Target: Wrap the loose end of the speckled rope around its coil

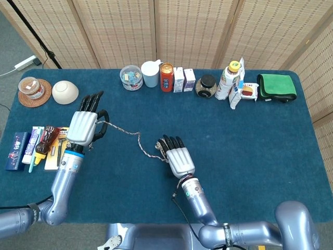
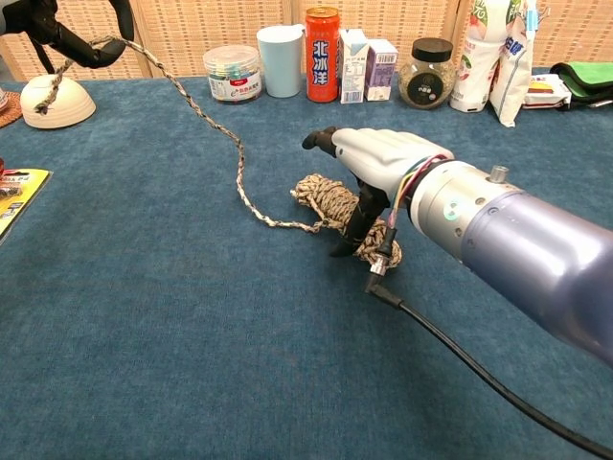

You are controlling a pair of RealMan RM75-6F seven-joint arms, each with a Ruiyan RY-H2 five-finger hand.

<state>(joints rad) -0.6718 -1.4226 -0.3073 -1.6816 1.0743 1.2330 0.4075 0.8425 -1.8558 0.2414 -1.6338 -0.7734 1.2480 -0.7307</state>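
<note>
At frame centre my right hand (image 2: 369,168) reaches over the coil (image 2: 330,201), fingers spread; upper left, my left hand (image 1: 83,126) holds the loose end (image 2: 144,53) up for wrapping

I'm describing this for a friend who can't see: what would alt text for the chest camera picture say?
A robot's right hand reaches down over a coil of speckled rope lying on a blue table; whether it grips the coil can't be told. The rope's loose end rises to the upper left, where the left hand holds it up. Jars, cartons, a cup and a can line the far edge.
</note>
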